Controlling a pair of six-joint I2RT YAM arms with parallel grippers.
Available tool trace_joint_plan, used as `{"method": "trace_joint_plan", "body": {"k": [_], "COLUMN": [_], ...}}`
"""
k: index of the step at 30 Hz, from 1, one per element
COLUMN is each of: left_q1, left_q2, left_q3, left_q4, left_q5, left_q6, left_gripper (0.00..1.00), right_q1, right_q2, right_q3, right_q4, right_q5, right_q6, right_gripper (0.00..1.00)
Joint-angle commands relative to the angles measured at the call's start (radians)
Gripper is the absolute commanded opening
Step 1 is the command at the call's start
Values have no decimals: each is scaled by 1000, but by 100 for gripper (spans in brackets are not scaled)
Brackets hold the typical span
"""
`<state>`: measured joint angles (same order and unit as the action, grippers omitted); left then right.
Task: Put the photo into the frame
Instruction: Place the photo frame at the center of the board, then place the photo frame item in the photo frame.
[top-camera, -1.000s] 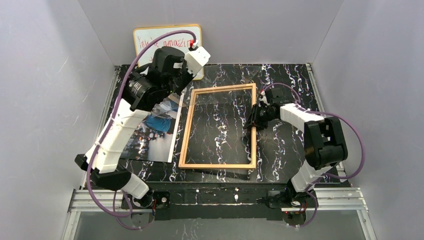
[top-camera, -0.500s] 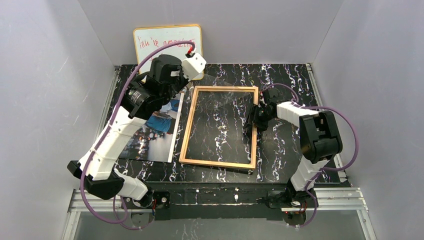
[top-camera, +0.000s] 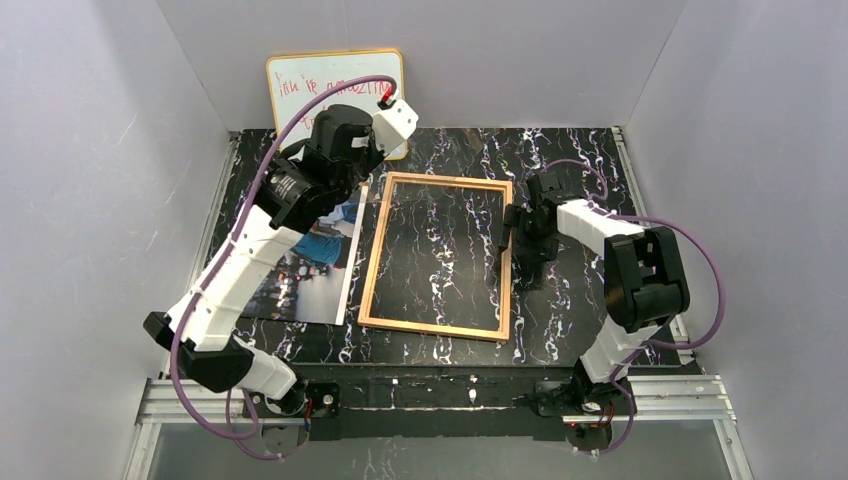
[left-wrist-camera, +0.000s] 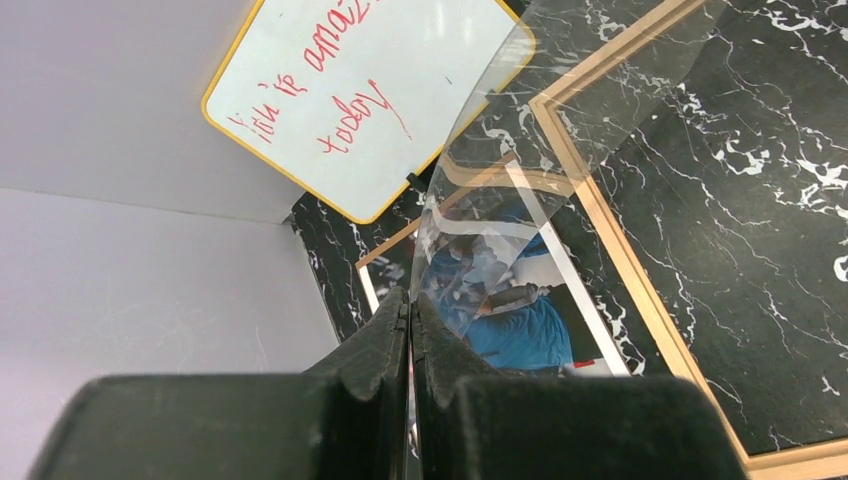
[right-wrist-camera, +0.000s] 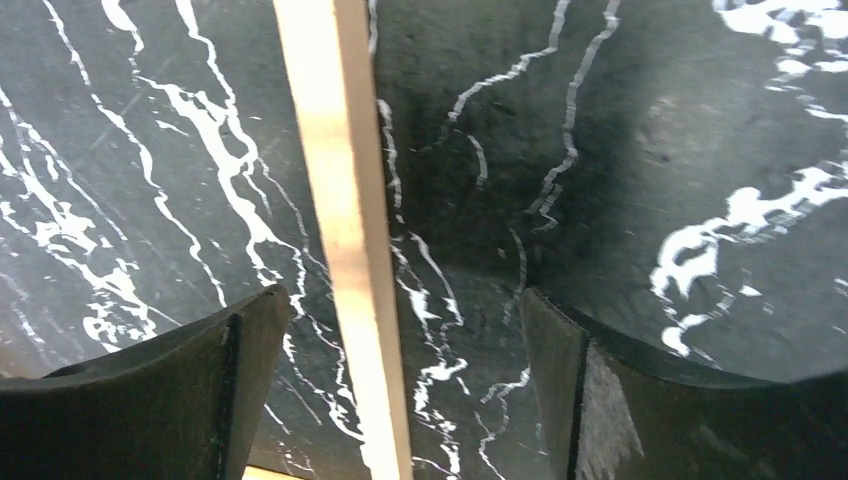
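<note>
A: Where does the photo (top-camera: 305, 285) sit?

B: Flat on the table (top-camera: 580, 170), just left of the frame (top-camera: 430, 329) and partly under the left arm. It is not inside the frame yet.

A: And the left gripper (left-wrist-camera: 410, 312)?

B: It is pinched tight on one corner of a clear sheet (left-wrist-camera: 520, 130), which bows upward from the fingers past the frame's far left corner. I'd judge the sheet is the pane, lifted aside so the opening is free for the print.

A: Why is the right gripper (right-wrist-camera: 400, 300) over the right rail?

B: Its jaws are spread wide, one on either side of the golden rail, and they grasp nothing. I can't tell whether the fingertips touch the table. My guess is that it has just let go of the rail and is moving away from it.

A: Anything else nearby?

B: A whiteboard (left-wrist-camera: 360, 90) with red handwriting leans on the back wall — no part of the job
</note>
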<state>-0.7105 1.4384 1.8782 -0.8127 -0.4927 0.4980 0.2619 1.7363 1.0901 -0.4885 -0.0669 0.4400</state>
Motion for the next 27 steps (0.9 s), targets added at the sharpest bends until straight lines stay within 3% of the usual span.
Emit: {"method": "trace_joint_plan", "body": {"k": [1,4,8,11,18,24,27], "left_q1": [-1,0,-1,-5,-136,-302,-320], "left_q2": [21,40,45,0,-93,-150,-140], "left_q3": [39,44,18,-80,-318,-556,-592], "left_q4": [58,128,258,395,518,390,275], "left_q5": [-61,-96,-126,-129,-194,-213,-114], "left_q6": [-7,20,73,141,270,93,-57], "left_gripper": [0,0,0,0,0,0,0], "right_q1": [-3,-3,-4,0,3,3,1], "right_q2": [-108,-172,-218,-261,-373,-392,-427], "right_q3": [68,87,116,101,33,-48,-98], "right_q4": [-68,-38,24,117,287,311,316], "right_q5": [108,46,-158,-298,-404,-429,-411], "right_q6": [34,77,157,248,388,423,459], "right_gripper": [98,99,99,99,99,99,99]}}
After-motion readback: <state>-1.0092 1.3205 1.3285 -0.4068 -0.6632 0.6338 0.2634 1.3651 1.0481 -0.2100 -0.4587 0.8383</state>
